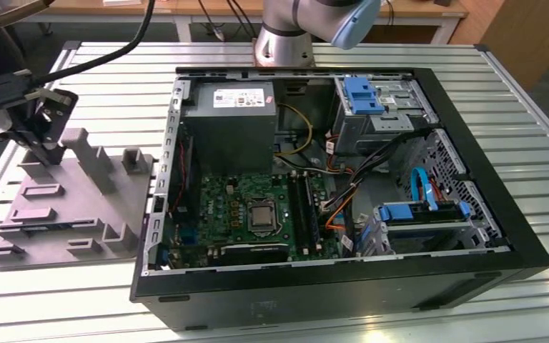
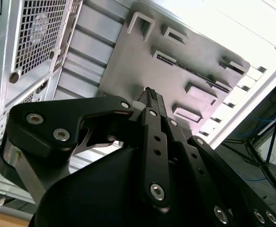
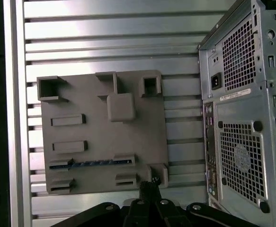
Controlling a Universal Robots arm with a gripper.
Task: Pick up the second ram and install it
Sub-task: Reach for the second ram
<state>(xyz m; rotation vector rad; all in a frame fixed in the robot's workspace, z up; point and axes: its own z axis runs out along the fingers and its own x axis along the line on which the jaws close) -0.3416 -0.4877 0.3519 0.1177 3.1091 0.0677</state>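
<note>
Closed jaws hang over the grey tray (image 3: 100, 137), second ram (image 3: 95, 163) lying in it, computer case (image 3: 242, 94) beside.

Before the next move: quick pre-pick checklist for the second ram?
1. Is the second ram lying in the grey tray: ok.
2. Is the gripper empty: ok.
3. Jaws open for the pick: not ok, they look shut.
4. Gripper centred over the ram: not ok, it sits off one end.
5. Free socket on the motherboard: cannot tell.
6. Is the case open on top: ok.
</note>
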